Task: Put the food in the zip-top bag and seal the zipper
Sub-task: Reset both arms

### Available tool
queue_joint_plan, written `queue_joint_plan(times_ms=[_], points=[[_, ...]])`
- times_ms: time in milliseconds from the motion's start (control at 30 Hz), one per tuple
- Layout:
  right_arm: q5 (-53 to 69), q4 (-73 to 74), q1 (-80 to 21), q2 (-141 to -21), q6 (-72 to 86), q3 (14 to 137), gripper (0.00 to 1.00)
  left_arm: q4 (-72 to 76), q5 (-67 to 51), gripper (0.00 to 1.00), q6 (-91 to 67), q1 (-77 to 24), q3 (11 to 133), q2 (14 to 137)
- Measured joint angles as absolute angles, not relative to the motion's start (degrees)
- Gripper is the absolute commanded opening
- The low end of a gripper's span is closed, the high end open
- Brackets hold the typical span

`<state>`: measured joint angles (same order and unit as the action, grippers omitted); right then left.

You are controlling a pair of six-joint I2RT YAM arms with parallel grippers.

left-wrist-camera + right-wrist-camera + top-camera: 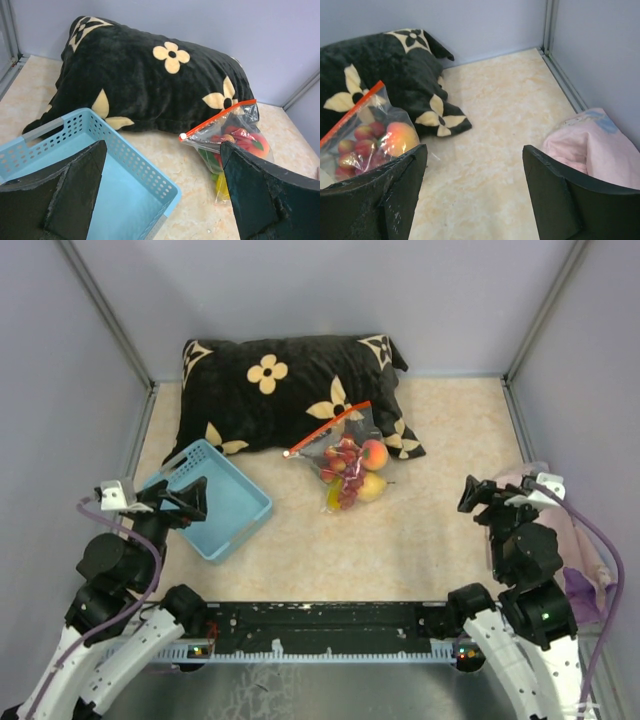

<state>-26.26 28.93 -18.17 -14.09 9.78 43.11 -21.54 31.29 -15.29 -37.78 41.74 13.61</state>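
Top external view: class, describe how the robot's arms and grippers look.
The left arm and right arm have white lower links, black joint housings and lilac cables. The left gripper and right gripper are matte black.

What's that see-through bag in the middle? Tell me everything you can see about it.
The zip-top bag is a small clear, crinkly plastic pouch with a red-orange zipper along its top and a white slider at one end. Toy fruit fills it: an orange peach, a yellow pear and red grapes. It lies tilted, its top edge propped against the black flowered pillow and its bottom on the beige table.
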Motion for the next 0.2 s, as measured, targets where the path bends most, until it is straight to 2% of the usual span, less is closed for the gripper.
queue_joint_plan(times_ms=[200], points=[[-27.00, 31.05, -18.17, -12.27, 10.85, 41.80, 0.78, -22.98, 32.36, 1.00, -15.64, -37.78, 41.52, 13.08]])
